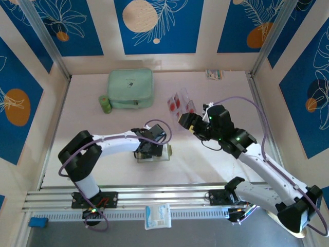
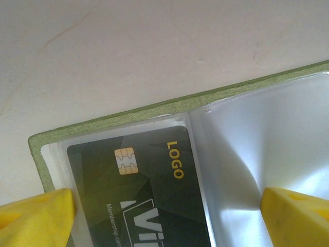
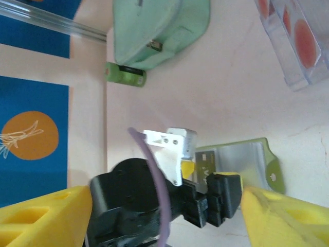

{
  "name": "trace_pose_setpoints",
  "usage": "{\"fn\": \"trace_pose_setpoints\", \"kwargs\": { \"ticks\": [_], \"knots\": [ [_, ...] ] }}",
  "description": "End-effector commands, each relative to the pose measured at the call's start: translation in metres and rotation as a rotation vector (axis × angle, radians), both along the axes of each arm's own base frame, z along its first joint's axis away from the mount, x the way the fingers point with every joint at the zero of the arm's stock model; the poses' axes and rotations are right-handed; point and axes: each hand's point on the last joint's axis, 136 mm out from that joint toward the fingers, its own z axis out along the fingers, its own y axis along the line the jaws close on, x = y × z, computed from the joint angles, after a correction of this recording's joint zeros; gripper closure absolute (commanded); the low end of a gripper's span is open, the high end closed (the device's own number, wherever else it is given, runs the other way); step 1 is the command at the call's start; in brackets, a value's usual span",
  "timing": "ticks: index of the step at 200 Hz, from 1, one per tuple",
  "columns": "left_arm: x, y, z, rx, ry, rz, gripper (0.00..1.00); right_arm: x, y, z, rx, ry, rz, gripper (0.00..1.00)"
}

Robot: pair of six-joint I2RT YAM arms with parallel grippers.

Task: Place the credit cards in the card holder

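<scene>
Card holder: small olive-green square fold wallet (image 1: 165,153) lies open, clear pockets up, on the pale bench (image 1: 103,128); ready to receive cards
Left end effector (image 2: 167,213): jaws wide apart, spread over the wallet; gripping nothing; probably steadying it open
Rack: clear plastic compartments with red round marks (image 1: 180,102); standing farther back, apart from the wallet
Right end effector (image 3: 164,218): open, empty, near that rack; likely set for a pick

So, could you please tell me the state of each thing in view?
Holder: open, a dark card in one pocket.
Card: in the holder's pocket.
Case: closed.
Left gripper: open, over the holder.
Right gripper: open, empty.
</scene>
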Motion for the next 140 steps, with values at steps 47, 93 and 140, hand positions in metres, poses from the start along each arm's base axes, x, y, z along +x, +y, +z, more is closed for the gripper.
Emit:
{"fn": "trace_pose_setpoints", "kwargs": {
  "ticks": [47,93,140],
  "knots": [
    [-0.003,0.022,0.003,0.028,-0.057,-0.002,0.09,0.002,0.035,-0.062,0.004,0.126,0.157,0.32],
    [-0.003,0.032,0.008,0.027,-0.075,0.012,0.08,0.003,0.048,-0.087,-0.024,0.172,0.195,0.38],
    [-0.004,0.038,0.006,0.023,-0.077,0.021,0.08,0.003,0.066,-0.111,-0.045,0.211,0.250,0.47]
  ]
}}
